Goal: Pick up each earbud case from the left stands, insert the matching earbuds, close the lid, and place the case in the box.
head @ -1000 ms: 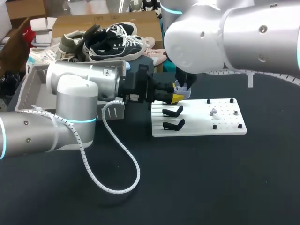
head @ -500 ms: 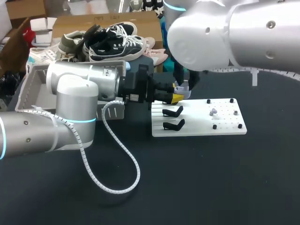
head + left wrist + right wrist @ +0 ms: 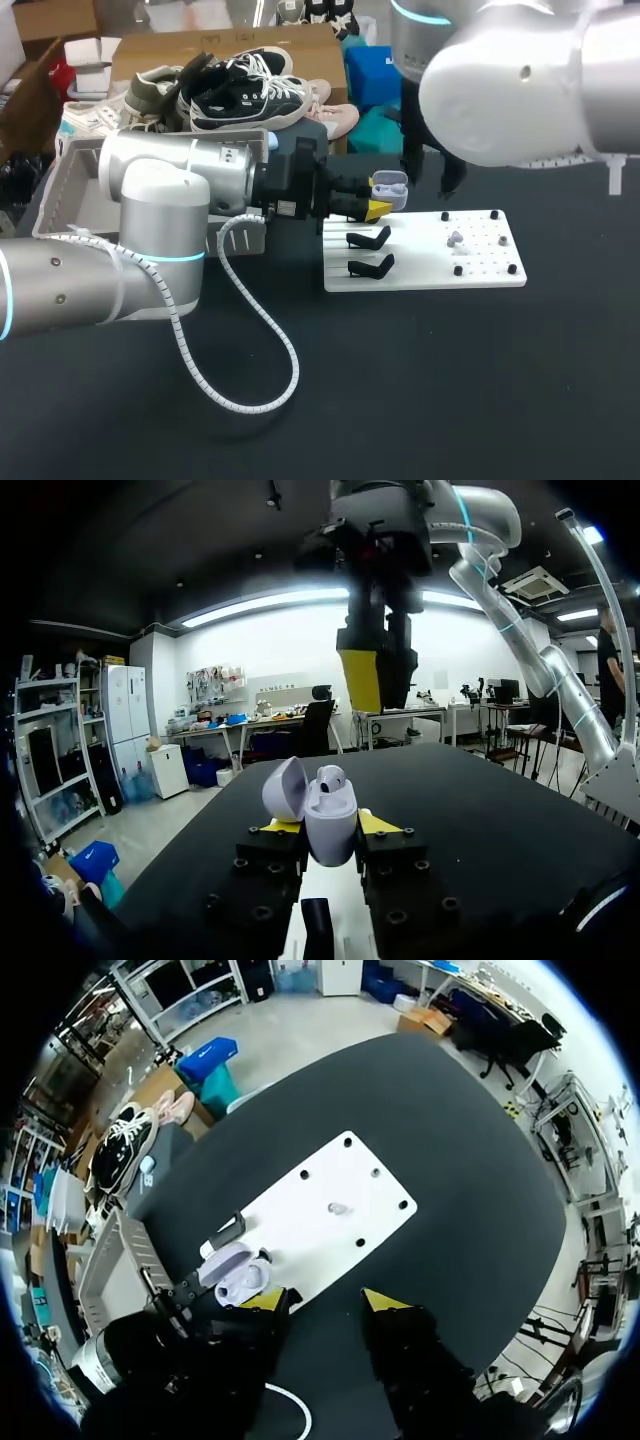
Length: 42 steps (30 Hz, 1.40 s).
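The left gripper (image 3: 324, 825) is clenched on the case (image 3: 332, 838), one finger on each side, holding it in the air above the far left corner of the board (image 3: 420, 272). The lid (image 3: 284, 790) stands open, and one earbud (image 3: 333, 780) sits upright in the case.

The right gripper (image 3: 323, 1302) hangs above the case with its fingers spread and nothing between them. That suggests it has just delivered that earbud, though this is only a guess.

A second earbud (image 3: 455, 238) lies alone on the right half of the board, among the small pegs and well apart from the case. Two black stands (image 3: 369, 251) along the board's left edge are bare.

As I judge it, this case is about halfway done — lifted off its stand and half filled. The right arm has yet to fetch the second earbud and seat it, then the lid must be shut, and the case carried to the box (image 3: 62, 185) by the table's left edge. The box's inside is hidden behind the left arm, so I cannot tell whether other cases are already in it — none shows anywhere else.
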Available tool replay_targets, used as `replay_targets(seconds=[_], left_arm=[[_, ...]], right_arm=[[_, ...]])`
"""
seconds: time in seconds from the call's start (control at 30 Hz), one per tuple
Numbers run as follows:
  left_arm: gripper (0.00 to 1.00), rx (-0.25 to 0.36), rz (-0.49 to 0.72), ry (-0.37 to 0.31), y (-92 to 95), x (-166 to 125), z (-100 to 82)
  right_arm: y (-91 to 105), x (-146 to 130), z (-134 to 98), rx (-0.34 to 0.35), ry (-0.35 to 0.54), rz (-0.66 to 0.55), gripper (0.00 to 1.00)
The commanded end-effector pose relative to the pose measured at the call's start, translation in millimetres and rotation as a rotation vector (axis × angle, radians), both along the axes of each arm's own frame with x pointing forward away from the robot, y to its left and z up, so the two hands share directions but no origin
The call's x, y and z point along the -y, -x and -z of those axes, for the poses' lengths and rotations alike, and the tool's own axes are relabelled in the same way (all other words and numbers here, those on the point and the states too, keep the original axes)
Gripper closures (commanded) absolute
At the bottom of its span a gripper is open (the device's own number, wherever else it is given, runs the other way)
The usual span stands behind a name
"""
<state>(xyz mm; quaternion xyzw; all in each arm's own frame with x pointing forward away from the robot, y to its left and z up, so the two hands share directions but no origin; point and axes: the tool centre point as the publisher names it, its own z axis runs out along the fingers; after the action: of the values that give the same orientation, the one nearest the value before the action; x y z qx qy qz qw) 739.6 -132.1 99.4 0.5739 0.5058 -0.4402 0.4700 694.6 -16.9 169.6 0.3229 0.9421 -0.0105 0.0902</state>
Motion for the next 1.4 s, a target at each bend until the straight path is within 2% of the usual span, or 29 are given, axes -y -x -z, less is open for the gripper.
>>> replay_targets(seconds=[0.03,0.27,0.37,0.4,0.5,0.57,0.6,0.63,0.67,0.77,0.8,0.87,1.0,1.1,1.33,1.4], left_arm=[[1.0,0.001,-0.002,0.001,0.2,0,0.4],[1.0,0.001,-0.002,0.001,0.2,0,0.4],[1.0,0.001,-0.002,0.001,0.2,0,0.4],[1.0,0.001,-0.002,0.001,0.2,0,0.4],[1.0,0.001,-0.002,0.001,0.2,0,0.4],[1.0,0.001,-0.002,0.001,0.2,0,0.4],[1.0,0.001,-0.002,0.001,0.2,0,0.4],[1.0,0.001,-0.002,0.001,0.2,0,0.4],[1.0,0.001,-0.002,0.001,0.2,0,0.4],[1.0,0.001,-0.002,0.001,0.2,0,0.4],[1.0,0.001,-0.002,0.001,0.2,0,0.4],[1.0,0.001,-0.002,0.001,0.2,0,0.4],[1.0,0.001,-0.002,0.001,0.2,0,0.4],[1.0,0.001,-0.002,0.001,0.2,0,0.4],[1.0,0.001,-0.002,0.001,0.2,0,0.4],[1.0,0.001,-0.002,0.001,0.2,0,0.4]], right_arm=[[19.0,22,7,0.09,-0.095,-0.053,0.56],[23.2,46,23,0.095,-0.091,-0.102,0.55],[23.2,53,28,0.105,-0.11,-0.147,0.49],[22.8,56,31,0.101,-0.13,-0.157,0.44],[19.4,65,38,0.096,-0.139,-0.174,0.47],[17.0,71,42,0.091,-0.176,-0.213,0.45],[15.1,74,46,0.086,-0.192,-0.207,0.41],[13.5,77,48,0.089,-0.207,-0.232,0.41],[12.8,78,50,0.091,-0.219,-0.266,0.48],[8.8,83,59,0.09,-0.264,-0.315,0.49],[7.2,85,63,0.088,-0.278,-0.314,0.46],[5.5,87,68,0.099,-0.322,-0.358,0.51],[3.1,86,75,0.096,-0.381,-0.409,0.5],[2.2,84,79,0.1,-0.402,-0.441,0.45],[-1.0,79,88,0.122,-0.395,-0.487,0.52],[-2.7,76,90,0.136,-0.345,-0.488,0.52]])
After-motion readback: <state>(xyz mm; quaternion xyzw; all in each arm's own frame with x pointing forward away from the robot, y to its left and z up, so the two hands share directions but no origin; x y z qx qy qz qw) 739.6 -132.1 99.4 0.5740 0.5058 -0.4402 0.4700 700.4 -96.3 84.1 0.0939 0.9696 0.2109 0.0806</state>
